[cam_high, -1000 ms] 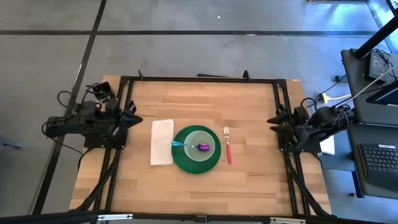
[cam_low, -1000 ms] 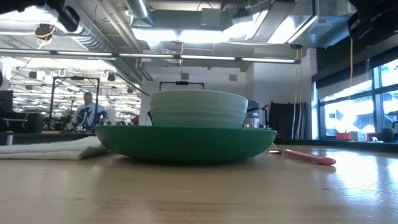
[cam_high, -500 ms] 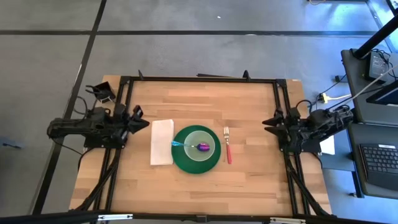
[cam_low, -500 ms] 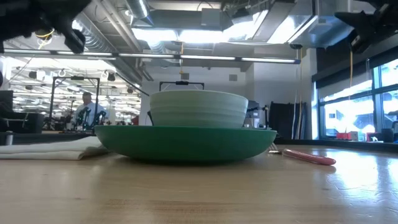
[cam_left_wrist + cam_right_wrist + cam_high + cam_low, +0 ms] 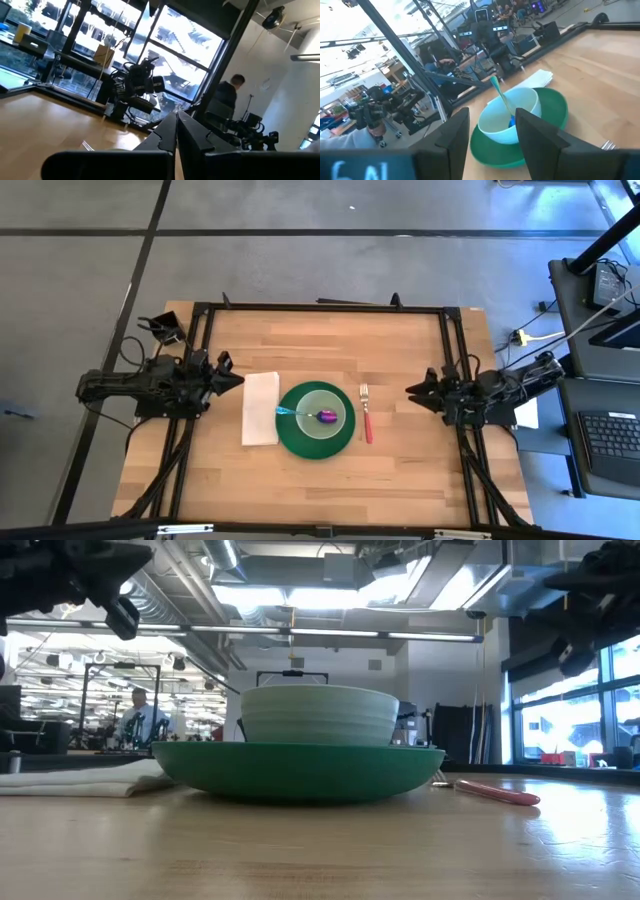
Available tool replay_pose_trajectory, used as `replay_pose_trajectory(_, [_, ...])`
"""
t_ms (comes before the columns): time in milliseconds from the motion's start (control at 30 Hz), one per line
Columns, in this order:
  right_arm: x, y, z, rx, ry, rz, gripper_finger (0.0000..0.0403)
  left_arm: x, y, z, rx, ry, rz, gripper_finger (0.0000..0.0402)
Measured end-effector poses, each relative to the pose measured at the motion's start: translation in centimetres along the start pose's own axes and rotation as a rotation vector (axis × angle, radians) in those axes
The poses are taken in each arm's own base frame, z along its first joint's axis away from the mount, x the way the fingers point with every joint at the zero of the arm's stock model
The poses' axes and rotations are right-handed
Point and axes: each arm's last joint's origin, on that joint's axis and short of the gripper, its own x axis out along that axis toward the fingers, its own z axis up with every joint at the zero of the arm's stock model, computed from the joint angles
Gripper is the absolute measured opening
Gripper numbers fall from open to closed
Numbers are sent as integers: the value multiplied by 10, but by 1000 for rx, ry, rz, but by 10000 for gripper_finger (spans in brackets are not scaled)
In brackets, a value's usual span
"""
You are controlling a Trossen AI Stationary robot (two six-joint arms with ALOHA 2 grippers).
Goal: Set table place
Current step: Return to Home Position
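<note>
Setting: green plate [image 5: 298, 447] carrying bowl [image 5: 337, 401] and spoon [image 5: 303, 413] sits mid-way across the table [image 5: 320, 340], napkin [image 5: 261, 408] and fork [image 5: 367, 420] flanking it, so the place looks complete | left gripper [image 5: 238, 380]: fingers pressed together, empty, raised beside the napkin | right gripper [image 5: 412, 393]: fingers spread, empty, raised off the fork's side, with nothing apparently left to carry.

Overhead view: even, diffuse light is falling on the surface [image 5: 400, 470]; the plate [image 5: 298, 442] is casting only a faint, short shadow.
Low view: ceiling fixtures [image 5: 330, 595] are glowing hard and burning out to white; windows [image 5: 545, 725] on one side are laying a pale glare across the wood; arm parts [image 5: 70, 570] above are showing as dark silhouettes.
Left wrist view: window panes [image 5: 150, 45] are backlighting everything and washing out; the left pincer [image 5: 176, 120] is reading almost black.
Right wrist view: soft daylight is lighting the bowl [image 5: 512, 117] evenly.
</note>
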Motion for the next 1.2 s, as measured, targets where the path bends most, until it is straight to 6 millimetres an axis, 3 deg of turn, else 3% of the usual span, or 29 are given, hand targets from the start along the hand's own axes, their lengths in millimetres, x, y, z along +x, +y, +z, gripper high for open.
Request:
replay_pose_trajectory(400, [5,-7,-14,-29,-36,26,162,0,4,-7,7,14,5,9])
replay_pose_trajectory(700, [5,-7,-14,-59,-35,24,162,-2,15,-25,-180,124,145,30])
replay_pose_trajectory(1200, [5,-7,-14,-57,-35,24,162,-2,14,-24,-144,124,141,53])
